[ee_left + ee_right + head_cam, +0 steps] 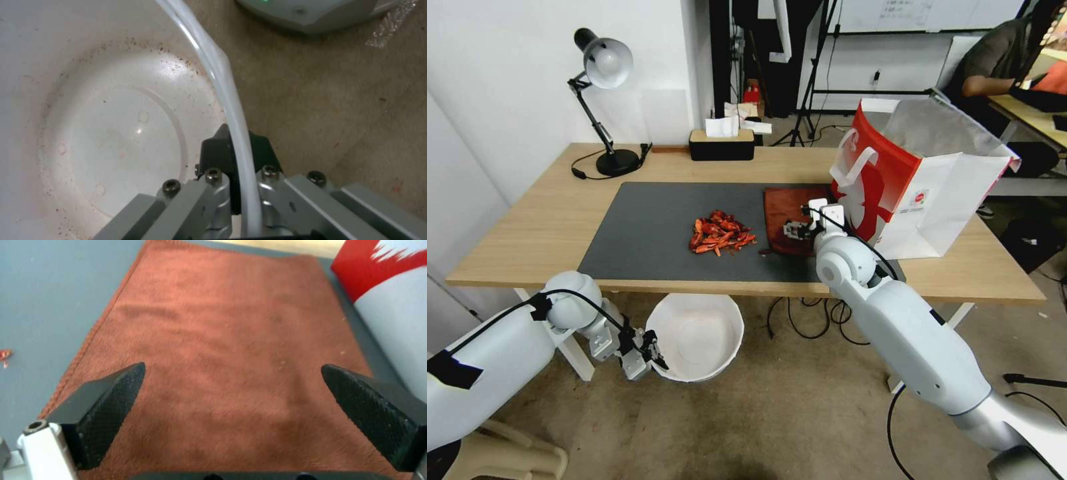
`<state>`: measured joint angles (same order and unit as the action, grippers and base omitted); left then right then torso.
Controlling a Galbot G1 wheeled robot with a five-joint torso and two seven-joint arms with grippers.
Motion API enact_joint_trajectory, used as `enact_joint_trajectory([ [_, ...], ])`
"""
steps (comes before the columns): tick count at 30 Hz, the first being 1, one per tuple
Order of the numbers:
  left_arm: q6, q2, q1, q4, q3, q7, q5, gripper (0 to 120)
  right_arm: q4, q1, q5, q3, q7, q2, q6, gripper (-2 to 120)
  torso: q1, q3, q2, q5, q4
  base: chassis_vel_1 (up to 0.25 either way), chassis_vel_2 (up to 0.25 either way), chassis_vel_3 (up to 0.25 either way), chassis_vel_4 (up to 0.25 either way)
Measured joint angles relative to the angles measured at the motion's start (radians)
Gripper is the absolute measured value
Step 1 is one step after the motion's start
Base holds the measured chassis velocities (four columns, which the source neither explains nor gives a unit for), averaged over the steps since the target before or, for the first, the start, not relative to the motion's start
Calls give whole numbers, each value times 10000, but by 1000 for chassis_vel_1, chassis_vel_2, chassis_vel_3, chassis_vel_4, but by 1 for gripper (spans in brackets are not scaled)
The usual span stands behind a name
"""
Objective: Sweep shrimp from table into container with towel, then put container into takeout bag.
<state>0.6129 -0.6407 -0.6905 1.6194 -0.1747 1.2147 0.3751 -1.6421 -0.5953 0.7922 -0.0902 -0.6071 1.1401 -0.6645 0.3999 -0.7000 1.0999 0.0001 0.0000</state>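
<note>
right wrist view, right claw wide open over towel

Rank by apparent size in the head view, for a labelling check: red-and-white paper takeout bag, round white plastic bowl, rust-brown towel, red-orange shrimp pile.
1. Red-and-white paper takeout bag
2. Round white plastic bowl, though it sits nearer the camera
3. Rust-brown towel, partly hidden
4. Red-orange shrimp pile

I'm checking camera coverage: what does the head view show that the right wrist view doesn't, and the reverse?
Head view alone: the left end effector shut on the container rim below the table edge, and the full shrimp pile. Right wrist view alone: the right end effector open, both fingers spread above the cloth. Both share the towel, grey mat and takeout bag.
</note>
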Motion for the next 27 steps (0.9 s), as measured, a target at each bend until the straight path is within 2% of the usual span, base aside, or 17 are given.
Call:
enact_joint_trajectory([
  [9,52,-32,-19,11,-22,1,5,0,104,-17,3,38,207,129,7,100,0,0,2,-1,0,0,0,0,0],
  [19,60,244,-245,133,200,1,-1,0,34,95,285,-104,53,68,-165,100,0,0,2,-1,0,0,0,0,0],
  [27,89,230,-331,80,279,1,10,0,216,385,406,-281,-188,98,-259,100,0,0,2,-1,1,0,0,0,0],
])
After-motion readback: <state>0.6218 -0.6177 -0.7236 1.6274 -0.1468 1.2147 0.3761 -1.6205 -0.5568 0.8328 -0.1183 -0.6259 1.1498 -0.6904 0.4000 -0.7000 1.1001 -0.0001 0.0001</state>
